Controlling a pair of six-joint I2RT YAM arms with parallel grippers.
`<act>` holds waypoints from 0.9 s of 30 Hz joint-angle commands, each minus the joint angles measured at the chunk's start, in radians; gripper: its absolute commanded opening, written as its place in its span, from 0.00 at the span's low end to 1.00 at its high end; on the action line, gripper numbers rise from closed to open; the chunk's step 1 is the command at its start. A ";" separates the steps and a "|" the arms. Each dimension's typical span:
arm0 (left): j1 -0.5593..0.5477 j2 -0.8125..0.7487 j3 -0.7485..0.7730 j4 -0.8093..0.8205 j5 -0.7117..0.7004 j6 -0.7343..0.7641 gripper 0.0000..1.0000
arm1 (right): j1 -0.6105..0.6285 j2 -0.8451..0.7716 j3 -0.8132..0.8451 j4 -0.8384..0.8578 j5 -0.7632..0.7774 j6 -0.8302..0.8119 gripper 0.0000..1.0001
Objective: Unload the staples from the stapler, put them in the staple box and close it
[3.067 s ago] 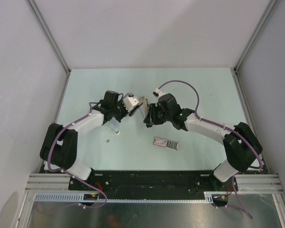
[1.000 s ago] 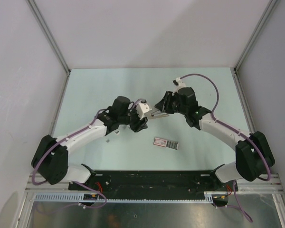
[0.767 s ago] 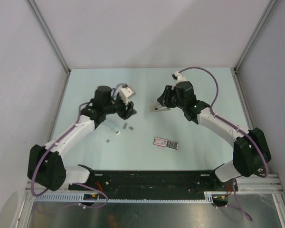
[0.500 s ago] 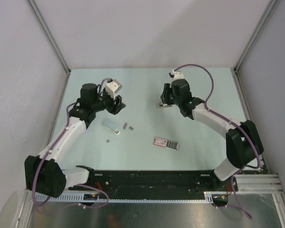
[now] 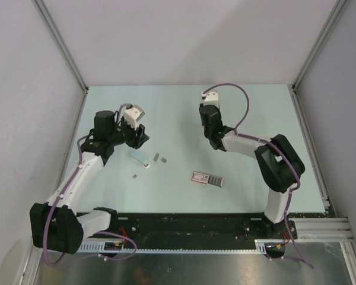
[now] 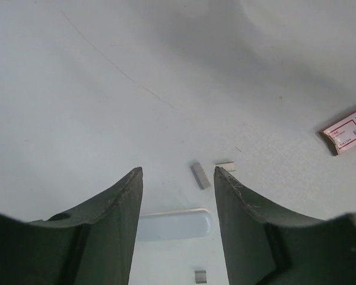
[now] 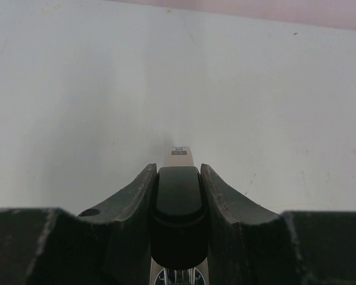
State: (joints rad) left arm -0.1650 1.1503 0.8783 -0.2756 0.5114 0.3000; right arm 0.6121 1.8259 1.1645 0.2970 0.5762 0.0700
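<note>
Lab robot cell: white panels [image 5: 184, 35] in aluminium framing [image 5: 60, 44].

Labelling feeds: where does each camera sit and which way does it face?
Top external: above, behind bases, facing down at table; both arms show.
Left wrist: faces down past open left gripper at staples.
Right wrist: faces along right gripper shut on the stapler.
Top and left wrist share the packet.

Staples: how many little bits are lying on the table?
3: two staples side by side mid-table, a third nearer the arms' bases. More may be hidden inside the stapler.
</note>
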 commanded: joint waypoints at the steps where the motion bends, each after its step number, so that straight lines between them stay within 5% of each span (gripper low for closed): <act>1: 0.022 -0.054 -0.019 -0.005 0.039 0.024 0.56 | 0.048 0.055 0.069 0.233 0.235 -0.106 0.00; 21: 0.031 -0.093 -0.045 -0.023 0.031 0.025 0.56 | 0.123 0.057 -0.003 -0.311 0.155 0.451 0.00; 27: 0.022 -0.079 -0.041 -0.066 0.016 0.048 0.57 | 0.118 0.012 -0.047 -0.341 0.056 0.479 0.37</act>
State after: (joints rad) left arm -0.1425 1.0794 0.8391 -0.3103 0.5270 0.3202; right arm 0.7311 1.9167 1.1309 0.0204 0.7017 0.4805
